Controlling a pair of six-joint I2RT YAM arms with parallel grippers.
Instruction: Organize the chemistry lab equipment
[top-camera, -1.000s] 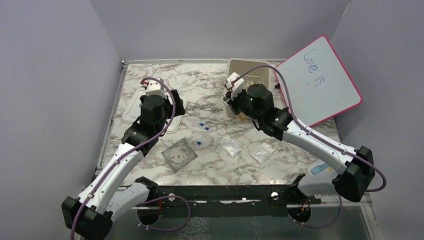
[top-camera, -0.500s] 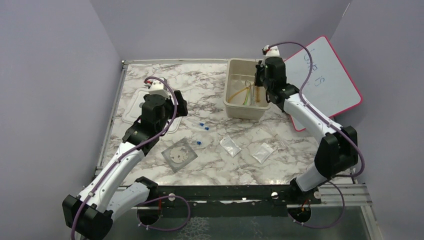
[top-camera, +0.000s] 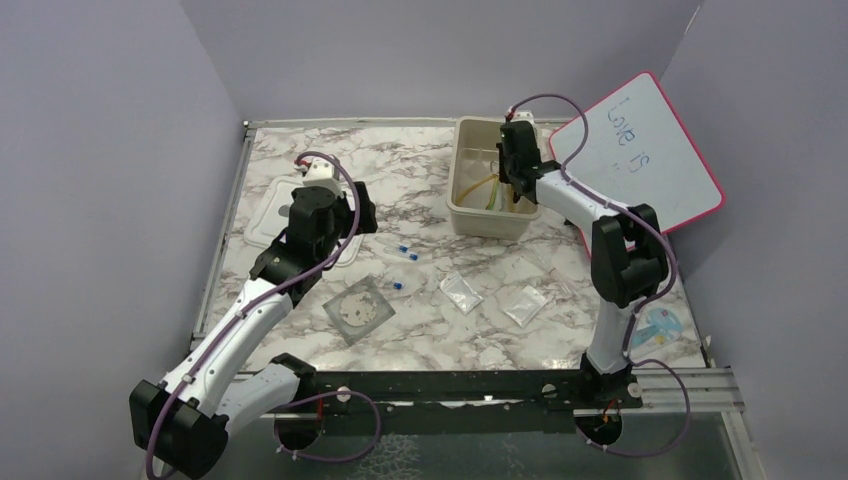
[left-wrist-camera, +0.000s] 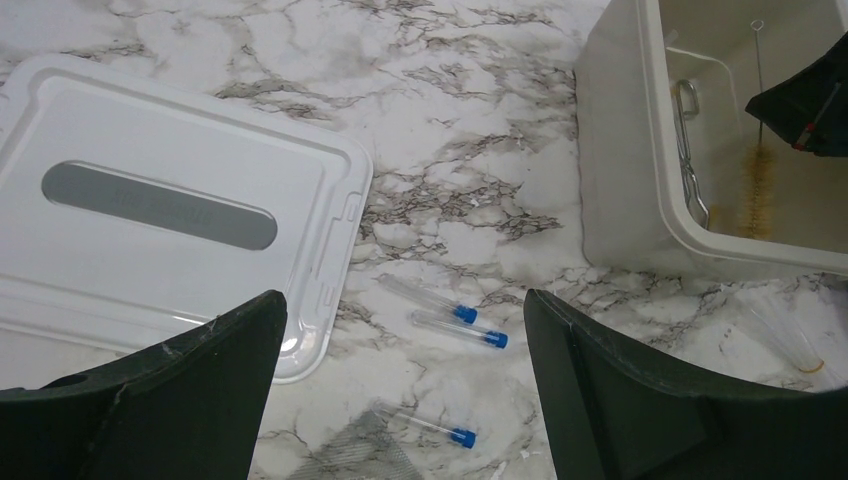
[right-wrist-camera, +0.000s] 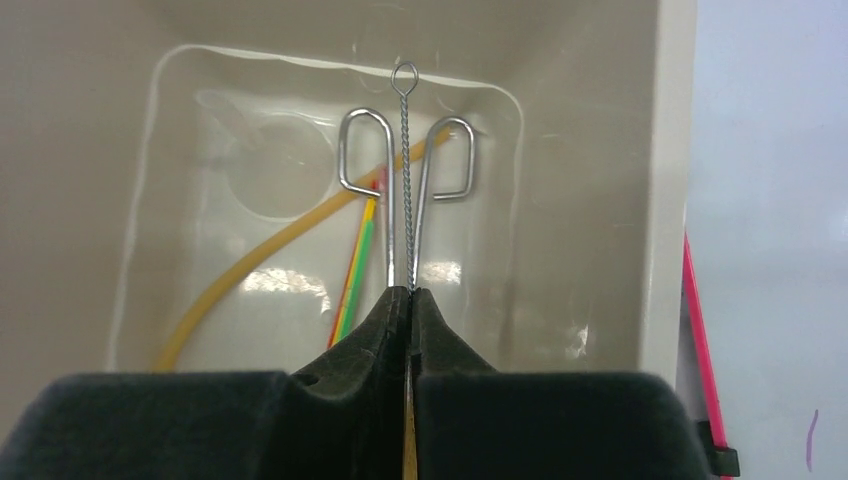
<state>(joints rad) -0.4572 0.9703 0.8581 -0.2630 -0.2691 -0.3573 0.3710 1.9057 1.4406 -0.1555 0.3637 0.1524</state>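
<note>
Beige tub (top-camera: 485, 222) stands between white lid (top-camera: 258, 218) and pink-framed whiteboard (top-camera: 650, 170) (handwriting on it).

right claw (right-wrist-camera: 410, 292) hemmed by tub (right-wrist-camera: 672, 180) walls, whiteboard (top-camera: 650, 170) beside the right wall, open marble (left-wrist-camera: 470, 150) between lid (left-wrist-camera: 200, 140) and tub

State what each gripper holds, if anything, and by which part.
The right gripper pinches the wire brush by its twisted stem, between end loop and bristles, over the tub. The left gripper is open, holding nothing.
</note>
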